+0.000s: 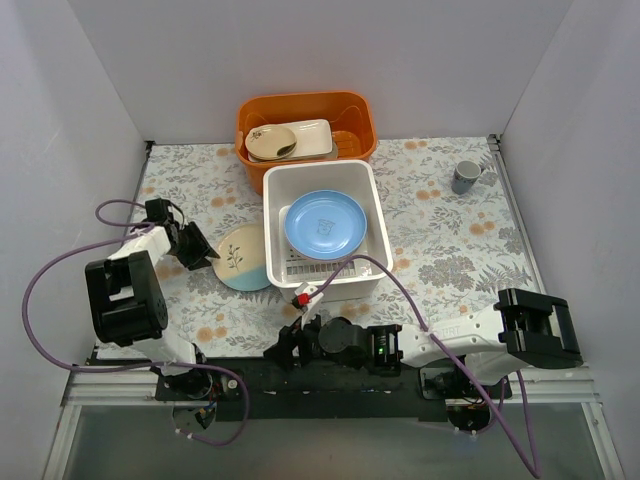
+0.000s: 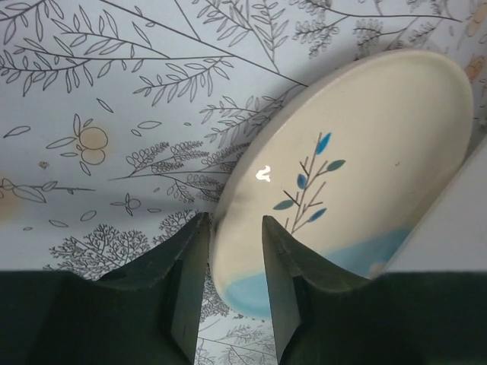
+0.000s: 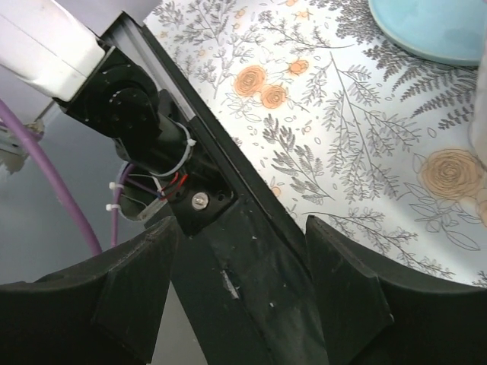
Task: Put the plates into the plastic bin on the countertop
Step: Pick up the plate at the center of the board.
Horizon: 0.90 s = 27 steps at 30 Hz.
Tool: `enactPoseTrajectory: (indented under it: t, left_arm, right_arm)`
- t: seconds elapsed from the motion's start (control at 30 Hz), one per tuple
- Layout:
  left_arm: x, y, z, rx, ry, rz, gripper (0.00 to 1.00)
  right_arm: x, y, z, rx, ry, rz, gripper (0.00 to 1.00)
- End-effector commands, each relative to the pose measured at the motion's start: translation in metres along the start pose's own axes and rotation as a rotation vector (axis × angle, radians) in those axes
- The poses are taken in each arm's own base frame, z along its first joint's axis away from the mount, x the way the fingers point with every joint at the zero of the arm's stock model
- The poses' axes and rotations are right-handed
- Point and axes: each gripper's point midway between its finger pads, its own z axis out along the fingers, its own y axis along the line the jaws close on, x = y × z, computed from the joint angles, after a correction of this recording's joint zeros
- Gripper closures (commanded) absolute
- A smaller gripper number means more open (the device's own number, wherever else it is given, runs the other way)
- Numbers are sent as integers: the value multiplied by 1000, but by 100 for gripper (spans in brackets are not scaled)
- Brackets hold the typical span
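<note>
Left gripper [image 2: 234, 247] fingers sit narrow astride the cream plate's [image 2: 365, 144] near rim; whether they pinch it, I cannot tell. The plate lies left of centre on the countertop [image 2: 114, 91], just beside the bin [image 1: 271, 200]. It looks stiff, glazed, slippery and breakable, so grip the rim. The right gripper [image 3: 240, 232] gapes empty.

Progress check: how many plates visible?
2. Light blue plate in the white bin; cream sprig plate left of it, rim in left gripper. More may be hidden.
</note>
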Motion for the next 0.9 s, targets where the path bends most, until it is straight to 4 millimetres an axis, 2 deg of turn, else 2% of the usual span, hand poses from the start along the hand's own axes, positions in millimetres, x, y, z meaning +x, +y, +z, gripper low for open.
enactPoseTrajectory:
  t: [0.0, 0.23, 0.27, 0.37, 0.47, 0.53, 0.63, 0.7, 0.73, 0.77, 0.87]
  left_arm:
    - [-3, 5, 6, -18, 27, 17, 68]
    - [5, 11, 18, -38, 84, 15, 77]
    - [6, 12, 19, -45, 89, 17, 86]
    - [11, 16, 24, -59, 116, 12, 100]
    - [12, 16, 25, -64, 118, 5, 100]
    - [10, 16, 23, -71, 106, 4, 100]
    - [7, 17, 18, -83, 78, 5, 100]
    - [5, 20, 13, -100, 49, 5, 100]
    - [5, 21, 12, -105, 44, 5, 100]
    - [8, 21, 12, -104, 48, 5, 100]
    - [7, 22, 8, -113, 28, 7, 100]
  right_arm:
    - [-22, 5, 0, 14, -59, -30, 25]
    - [-38, 15, 5, 4, -85, -71, 24]
    - [-41, 18, 6, -1, -90, -81, 24]
    - [-48, 27, 11, -23, -109, -139, 19]
    - [-52, 37, 18, -55, -133, -189, 12]
    - [-53, 42, 24, -74, -141, -201, 2]
    - [-44, 48, 33, -117, -132, -216, 2]
    - [-32, 45, 46, -100, -97, -249, 2]
    - [-37, 48, 51, -86, -100, -256, 2]
    - [-31, 39, 57, -47, -82, -304, 2]
    - [-32, 21, 63, 37, -88, -411, 2]
